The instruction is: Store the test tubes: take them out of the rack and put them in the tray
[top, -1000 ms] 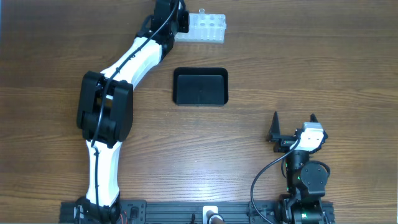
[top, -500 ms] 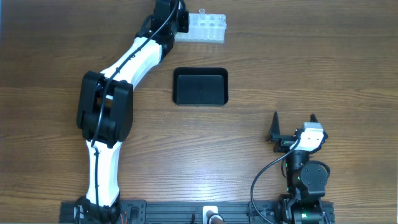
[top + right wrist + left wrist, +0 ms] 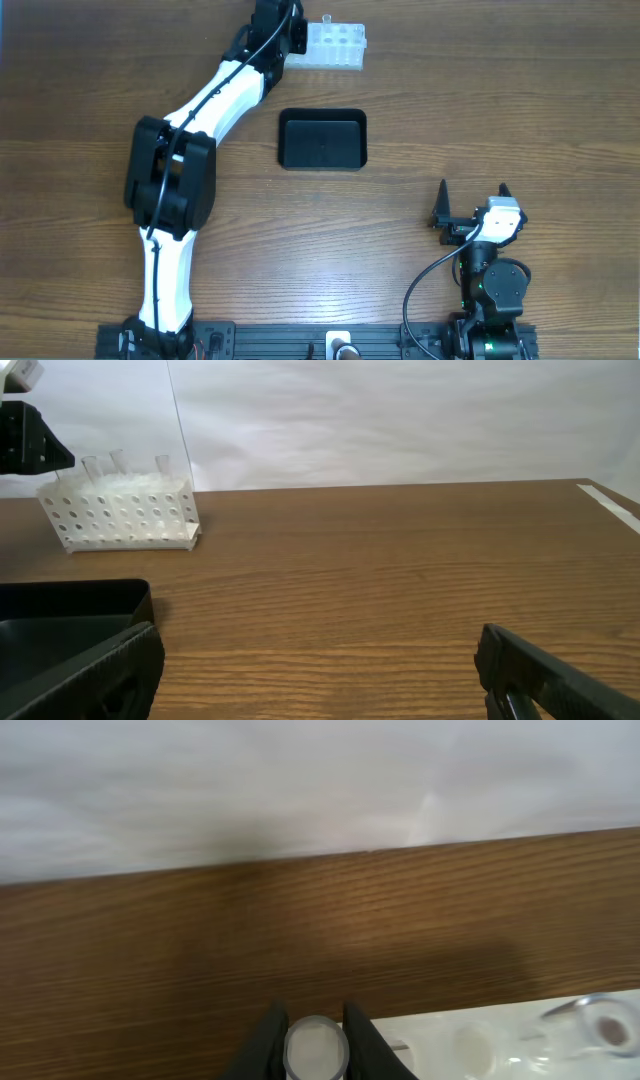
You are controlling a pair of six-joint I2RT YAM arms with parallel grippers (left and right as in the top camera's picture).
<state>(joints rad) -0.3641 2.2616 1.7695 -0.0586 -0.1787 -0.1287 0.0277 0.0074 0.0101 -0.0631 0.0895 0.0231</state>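
Clear plastic test tube [image 3: 316, 1050] is clamped in the left hand [image 3: 313, 1013] at the left end of the white perforated rack [image 3: 335, 45], top centre of the frame. Below it lies the black rectangular tray [image 3: 322, 140]; the right hand [image 3: 472, 187] gapes empty, lower right.

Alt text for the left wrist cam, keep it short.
The left gripper holds the rim of a clear tube between its two fingers, seen from above, at the edge of the white rack. A second tube stands farther along the rack. Beyond are the wooden table and a white wall.
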